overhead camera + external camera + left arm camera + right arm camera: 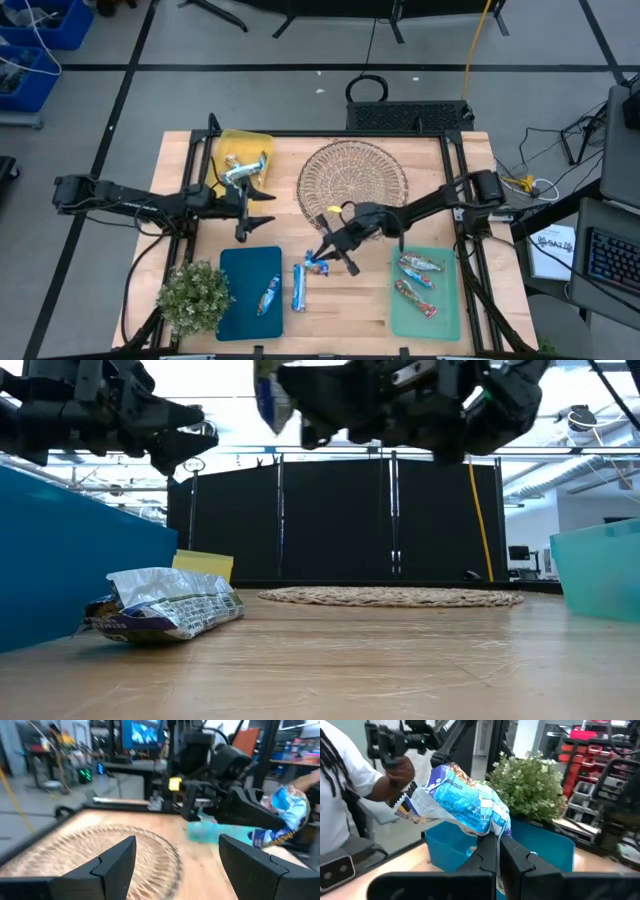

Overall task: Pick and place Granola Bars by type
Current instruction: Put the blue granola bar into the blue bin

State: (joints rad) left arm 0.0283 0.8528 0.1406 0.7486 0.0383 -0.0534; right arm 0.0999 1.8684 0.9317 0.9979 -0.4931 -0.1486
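We see the right gripper point(325, 258) raised above the counter point(350, 305), between the teal mat point(245, 300) and the green mat point(450, 300), its jaws clamped on a blue-and-silver granola bar point(465, 807) that hangs clear of the surface. The left gripper point(268, 208) hovers just beside the round wicker basket point(375, 180), near the yellow mat point(250, 140), with its jaws apart and holding nothing. One bar point(268, 295) lies on the teal mat, another point(298, 287) lies on the bare counter just beside that mat, and two red-marked bars point(418, 282) lie on the green mat. A silver-wrapped bar point(240, 168) rests on the yellow mat. A small potted plant point(195, 295) stands at the teal mat's outer edge. In the right wrist view, a person's hand point(395, 777) shows beyond the counter.
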